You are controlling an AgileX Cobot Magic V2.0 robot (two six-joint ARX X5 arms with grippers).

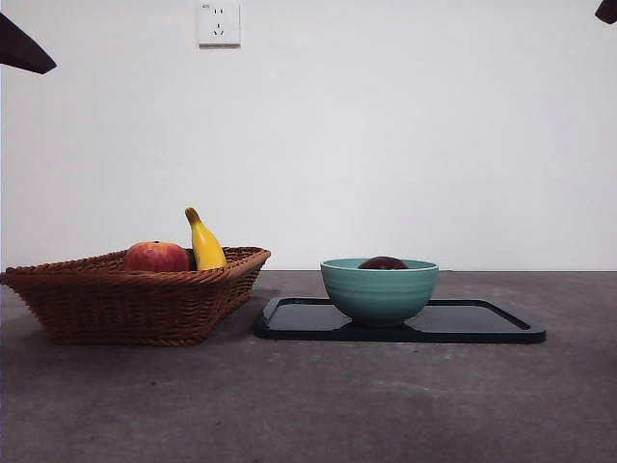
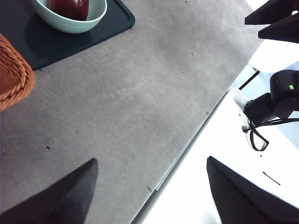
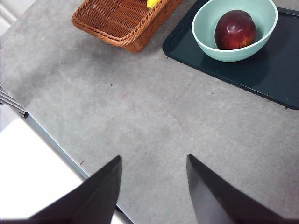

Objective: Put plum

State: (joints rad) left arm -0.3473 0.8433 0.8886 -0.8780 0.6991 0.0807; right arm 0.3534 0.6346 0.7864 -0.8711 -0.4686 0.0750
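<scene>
I see the plum (image 3: 235, 29) lying inside the green bowl (image 3: 205, 28), and the bowl stands on the dark tray (image 3: 261, 74) on the grey tabletop (image 3: 140, 116). In the front view only the dark top of the plum (image 1: 383, 262) shows above the rim of the bowl (image 1: 378, 289), so from there I cannot judge how it rests; the right wrist view shows it clearly, glossy and dark red, touching the bowl's inner wall.

My right gripper (image 3: 154, 186) hangs above bare tabletop, well apart from the plum, with the bowl and tray ahead of it and a little to one side. Its jaws stand apart at a moderate width and nothing is between them. The wicker basket (image 3: 124, 21) is also ahead of this gripper, on the other side from the tray, just beside the tray's corner but not touching it as far as I can see.

My left gripper (image 2: 152, 186) is held over the edge of the tabletop, with its jaws spread wide and empty. The bowl with the plum (image 2: 70, 8) is far ahead of it, and a corner of the basket (image 2: 14, 74) is nearer.

In the front view the basket (image 1: 135, 294) holds a red apple (image 1: 156, 257) and a yellow banana (image 1: 204, 243) that leans upright to the right of the apple. A wall socket (image 1: 219, 23) is above.
</scene>
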